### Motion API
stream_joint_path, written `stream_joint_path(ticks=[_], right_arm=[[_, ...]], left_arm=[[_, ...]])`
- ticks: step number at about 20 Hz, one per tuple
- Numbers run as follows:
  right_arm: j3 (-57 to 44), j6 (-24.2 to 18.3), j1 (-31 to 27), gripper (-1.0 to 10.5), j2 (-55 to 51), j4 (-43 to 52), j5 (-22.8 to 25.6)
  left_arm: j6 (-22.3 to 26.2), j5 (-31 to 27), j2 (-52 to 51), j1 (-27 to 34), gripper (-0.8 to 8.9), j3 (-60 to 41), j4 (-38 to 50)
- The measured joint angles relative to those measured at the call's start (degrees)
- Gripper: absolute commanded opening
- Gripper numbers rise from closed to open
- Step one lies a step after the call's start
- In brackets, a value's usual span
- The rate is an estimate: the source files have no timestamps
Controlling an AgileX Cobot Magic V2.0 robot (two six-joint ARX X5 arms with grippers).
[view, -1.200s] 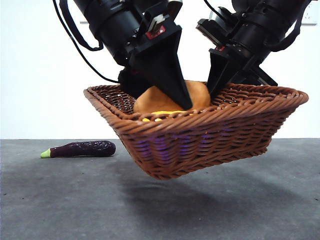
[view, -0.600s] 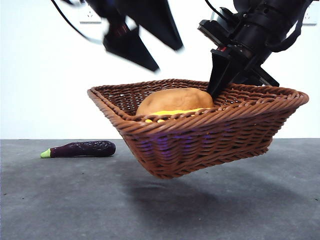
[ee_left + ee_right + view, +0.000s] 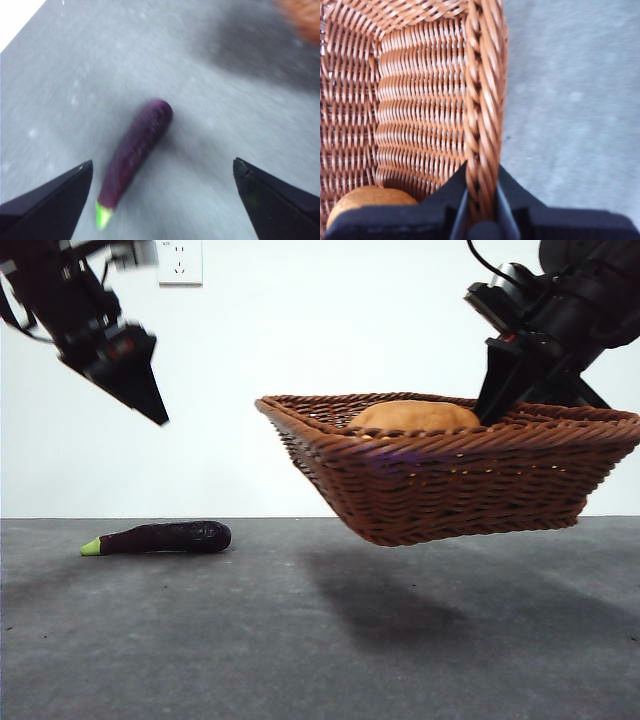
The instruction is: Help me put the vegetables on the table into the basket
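One purple eggplant lies on the table; one potato sits in the lifted basket. Right gripper pinches its rim; left gripper gapes empty.

The basket hangs above the table on the right side, with the potato inside it. The eggplant lies on the table at the left (well apart from the basket).

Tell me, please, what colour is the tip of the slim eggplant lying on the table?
Bright yellow-green, on the slim dark-purple eggplant; clearest in the left wrist view.
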Motion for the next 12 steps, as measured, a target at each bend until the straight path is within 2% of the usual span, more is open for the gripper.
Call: stream_joint_path(ticks=[3,7,9,12], right_arm=[[0.0,-2.5,-2.0,-0.1,-2.0,-1.3,-0.3],[0.0,-4.0,-3.0,-0.1,-2.7,-1.0,-2.0],[0.0,-4.6,-3.0,-0.1,-2.7,-1.0,-2.2],[0.0,-5.2,-3.0,-0.1,-2.7,-0.9,-2.2]], left_arm=[[0.6,3.1,11.0,1.9,4.76,9.6,-3.0],[2.8,5.5,25.4,2.3,4.75,28.5,-18.4],[4.2,5.2,29.6,2.3,4.75,32.8,-19.2],[6.6,4.6,32.5,2.4,4.75,33.3,-19.1]])
